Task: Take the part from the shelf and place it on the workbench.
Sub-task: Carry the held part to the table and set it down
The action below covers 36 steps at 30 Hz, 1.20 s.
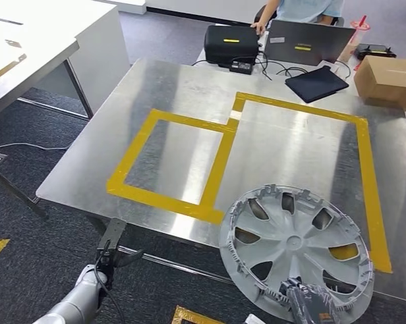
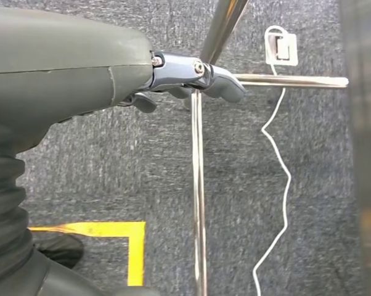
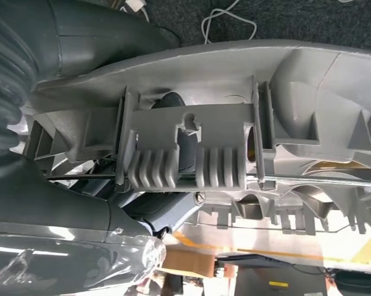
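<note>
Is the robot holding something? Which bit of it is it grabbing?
Yes. The right hand holds the silver wheel cover by its near rim. The left hand holds nothing.

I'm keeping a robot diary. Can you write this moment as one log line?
right hand: holds hubcap by rim | hubcap: over workbench near edge | left hand: low, holds nothing

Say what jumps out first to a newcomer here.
The silver wheel cover, held at its near rim by the right hand over the near right corner of the metal workbench. Next, the yellow tape outlines on the benchtop. The left hand hangs empty below the bench edge.
</note>
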Available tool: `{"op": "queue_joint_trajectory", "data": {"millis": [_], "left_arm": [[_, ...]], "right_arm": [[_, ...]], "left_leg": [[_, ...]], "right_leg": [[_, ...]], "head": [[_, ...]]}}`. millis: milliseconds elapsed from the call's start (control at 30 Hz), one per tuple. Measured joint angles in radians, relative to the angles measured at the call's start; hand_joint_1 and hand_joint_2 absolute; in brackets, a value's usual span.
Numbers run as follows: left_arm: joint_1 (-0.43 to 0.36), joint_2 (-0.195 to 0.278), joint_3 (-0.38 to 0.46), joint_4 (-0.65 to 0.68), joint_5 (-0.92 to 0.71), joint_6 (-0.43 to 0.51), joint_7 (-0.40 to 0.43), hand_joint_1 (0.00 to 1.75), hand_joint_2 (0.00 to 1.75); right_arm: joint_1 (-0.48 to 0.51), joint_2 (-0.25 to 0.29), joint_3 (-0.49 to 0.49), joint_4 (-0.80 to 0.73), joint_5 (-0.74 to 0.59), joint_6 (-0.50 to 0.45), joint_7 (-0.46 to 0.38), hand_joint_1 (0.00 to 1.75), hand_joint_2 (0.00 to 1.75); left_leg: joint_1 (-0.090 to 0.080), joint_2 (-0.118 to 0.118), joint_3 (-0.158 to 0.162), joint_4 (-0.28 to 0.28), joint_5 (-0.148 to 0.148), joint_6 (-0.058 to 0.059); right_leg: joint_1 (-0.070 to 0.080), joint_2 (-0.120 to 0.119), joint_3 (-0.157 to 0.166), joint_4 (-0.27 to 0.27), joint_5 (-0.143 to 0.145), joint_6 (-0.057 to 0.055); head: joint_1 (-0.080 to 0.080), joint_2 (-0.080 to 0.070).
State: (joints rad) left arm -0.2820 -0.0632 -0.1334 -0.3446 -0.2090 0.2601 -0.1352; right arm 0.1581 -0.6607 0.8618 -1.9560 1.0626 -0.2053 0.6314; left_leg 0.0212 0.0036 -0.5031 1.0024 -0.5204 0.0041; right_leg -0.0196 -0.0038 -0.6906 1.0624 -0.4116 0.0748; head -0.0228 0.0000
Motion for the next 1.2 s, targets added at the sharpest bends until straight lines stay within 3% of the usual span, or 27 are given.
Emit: {"op": "queue_joint_trajectory", "data": {"millis": [100, 133, 167, 200, 267, 333, 400, 467, 533, 600, 633, 667, 700, 800, 867, 1000, 1033, 1133, 1200], "left_arm": [[-0.005, 0.003, 0.007, 0.002, 0.0, 0.021, -0.012, 0.0, 1.75], [-0.005, 0.004, 0.01, 0.003, 0.0, 0.025, -0.015, 0.0, 1.75], [-0.005, 0.006, 0.014, 0.004, 0.0, 0.027, -0.018, 0.0, 1.75], [-0.005, 0.007, 0.017, 0.005, -0.001, 0.028, -0.02, 0.0, 1.75], [-0.004, 0.01, 0.021, 0.006, -0.001, 0.029, -0.022, 0.0, 1.75], [-0.002, 0.012, 0.024, 0.006, -0.001, 0.033, -0.023, 0.0, 1.75], [-0.001, 0.015, 0.028, 0.006, -0.003, 0.051, -0.023, 0.0, 1.75], [0.001, 0.02, 0.033, 0.007, -0.008, 0.072, -0.022, 0.0, 1.75], [0.003, 0.026, 0.036, 0.011, -0.012, 0.087, -0.018, 0.0, 1.75], [0.003, 0.032, 0.039, 0.017, -0.016, 0.099, -0.011, 0.0, 1.75], [0.003, 0.035, 0.041, 0.019, -0.017, 0.105, -0.006, 0.0, 1.75], [0.003, 0.037, 0.043, 0.022, -0.019, 0.11, 0.0, 0.0, 1.75], [0.002, 0.04, 0.046, 0.024, -0.02, 0.116, 0.007, 0.0, 1.75], [-0.002, 0.048, 0.052, 0.031, -0.024, 0.144, 0.029, 0.0, 1.75], [-0.008, 0.051, 0.059, 0.034, -0.023, 0.176, 0.039, 0.0, 1.75], [-0.018, 0.056, 0.094, 0.037, 0.013, 0.24, 0.018, 0.0, 1.75], [-0.02, 0.058, 0.108, 0.037, 0.035, 0.231, -0.007, 0.0, 1.75], [-0.027, 0.062, 0.156, 0.037, 0.108, 0.133, -0.111, 0.0, 1.75], [-0.032, 0.062, 0.182, 0.037, 0.142, 0.047, -0.164, 0.0, 1.75]], "right_arm": [[-0.002, -0.003, 0.003, 0.009, -0.003, -0.004, -0.007, 1.75, 1.75], [-0.002, -0.003, 0.004, 0.013, -0.004, -0.005, -0.009, 1.75, 1.75], [-0.002, -0.003, 0.006, 0.016, -0.006, -0.006, -0.01, 1.75, 1.75], [-0.002, -0.003, 0.007, 0.018, -0.006, -0.007, -0.01, 1.75, 1.75], [-0.005, -0.004, 0.009, 0.02, -0.007, -0.009, -0.011, 1.75, 1.75], [-0.01, -0.005, 0.011, 0.021, -0.008, -0.01, -0.015, 1.75, 1.75], [-0.014, -0.006, 0.013, 0.022, -0.008, -0.012, -0.023, 1.75, 1.75], [-0.016, -0.006, 0.014, 0.023, -0.009, -0.014, -0.032, 1.75, 1.75], [-0.019, -0.006, 0.014, 0.025, -0.011, -0.014, -0.04, 1.75, 1.75], [-0.022, -0.006, 0.014, 0.029, -0.013, -0.014, -0.046, 1.75, 1.75], [-0.023, -0.006, 0.013, 0.032, -0.015, -0.015, -0.048, 1.75, 1.75], [-0.024, -0.006, 0.012, 0.035, -0.016, -0.016, -0.051, 1.75, 1.75], [-0.025, -0.006, 0.01, 0.038, -0.017, -0.018, -0.054, 1.75, 1.75], [-0.03, -0.007, -0.001, 0.044, -0.02, -0.021, -0.072, 1.75, 1.75], [-0.032, -0.009, -0.007, 0.048, -0.024, -0.021, -0.086, 1.75, 1.75], [-0.031, -0.011, -0.02, 0.061, -0.035, -0.02, -0.121, 1.75, 1.75], [-0.031, -0.011, -0.023, 0.065, -0.037, -0.02, -0.131, 1.75, 1.75], [-0.028, -0.012, -0.029, 0.072, -0.039, -0.018, -0.157, 1.75, 1.75], [-0.024, -0.011, -0.032, 0.074, -0.034, -0.015, -0.168, 1.75, 1.75]], "left_leg": [[-0.006, 0.004, -0.003, 0.0, 0.011, 0.011], [-0.009, 0.004, -0.004, 0.0, 0.011, 0.012], [-0.012, 0.004, -0.003, 0.0, 0.011, 0.013], [-0.013, 0.004, -0.001, 0.0, 0.01, 0.013], [-0.014, 0.003, 0.005, 0.0, 0.005, 0.01], [-0.016, -0.002, 0.01, 0.0, -0.002, 0.001], [-0.016, -0.006, 0.013, -0.006, -0.007, -0.012], [-0.012, -0.008, 0.016, -0.006, -0.013, -0.024], [-0.012, -0.009, -0.016, 0.056, -0.049, -0.033], [-0.011, -0.008, -0.092, 0.18, -0.102, -0.041], [-0.01, -0.007, -0.126, 0.231, -0.115, -0.044], [-0.009, -0.007, -0.145, 0.251, -0.109, -0.047], [-0.007, -0.007, -0.144, 0.236, -0.086, -0.05], [0.003, -0.007, -0.062, 0.062, 0.004, -0.056], [0.005, -0.003, -0.033, 0.005, 0.019, -0.046], [0.006, 0.005, -0.031, 0.003, 0.032, -0.013], [0.006, 0.007, -0.029, 0.002, 0.037, -0.007], [0.0, 0.014, -0.03, 0.002, 0.037, 0.002], [-0.005, 0.015, -0.026, 0.002, 0.033, 0.005]], "right_leg": [[0.001, 0.001, -0.086, 0.198, -0.11, 0.003], [0.002, 0.002, -0.105, 0.242, -0.126, 0.002], [0.003, 0.002, -0.106, 0.251, -0.123, 0.0], [0.004, 0.002, -0.085, 0.217, -0.102, -0.004], [0.01, -0.002, -0.008, 0.076, -0.043, -0.015], [0.017, -0.006, 0.043, -0.02, -0.012, -0.025], [0.025, -0.004, 0.05, -0.036, -0.011, -0.032], [0.019, -0.001, 0.065, -0.05, -0.007, -0.044], [0.01, 0.0, 0.082, -0.064, 0.004, -0.053], [0.009, -0.002, 0.082, -0.065, 0.007, -0.056], [0.008, -0.002, 0.081, -0.065, 0.008, -0.056], [0.007, -0.002, 0.08, -0.065, 0.007, -0.055], [0.005, 0.0, 0.079, -0.065, 0.008, -0.054], [0.002, 0.008, 0.07, -0.055, 0.009, -0.035], [0.005, 0.01, 0.064, -0.05, 0.0, -0.018], [0.005, 0.01, 0.06, -0.032, -0.028, -0.002], [0.005, 0.009, 0.043, 0.009, -0.053, 0.0], [0.007, 0.009, -0.054, 0.21, -0.147, 0.001], [0.008, 0.009, -0.082, 0.259, -0.152, -0.003]], "head": [[0.007, 0.0], [0.008, 0.0], [0.007, 0.0], [0.007, 0.0], [0.008, 0.0], [0.007, 0.0], [0.006, 0.0], [0.005, 0.0], [-0.003, 0.0], [-0.01, 0.0], [-0.012, 0.0], [-0.012, 0.0], [-0.012, 0.0], [-0.015, 0.0], [-0.013, 0.0], [-0.008, 0.0], [-0.005, 0.0], [-0.002, 0.0], [-0.002, 0.0]]}}
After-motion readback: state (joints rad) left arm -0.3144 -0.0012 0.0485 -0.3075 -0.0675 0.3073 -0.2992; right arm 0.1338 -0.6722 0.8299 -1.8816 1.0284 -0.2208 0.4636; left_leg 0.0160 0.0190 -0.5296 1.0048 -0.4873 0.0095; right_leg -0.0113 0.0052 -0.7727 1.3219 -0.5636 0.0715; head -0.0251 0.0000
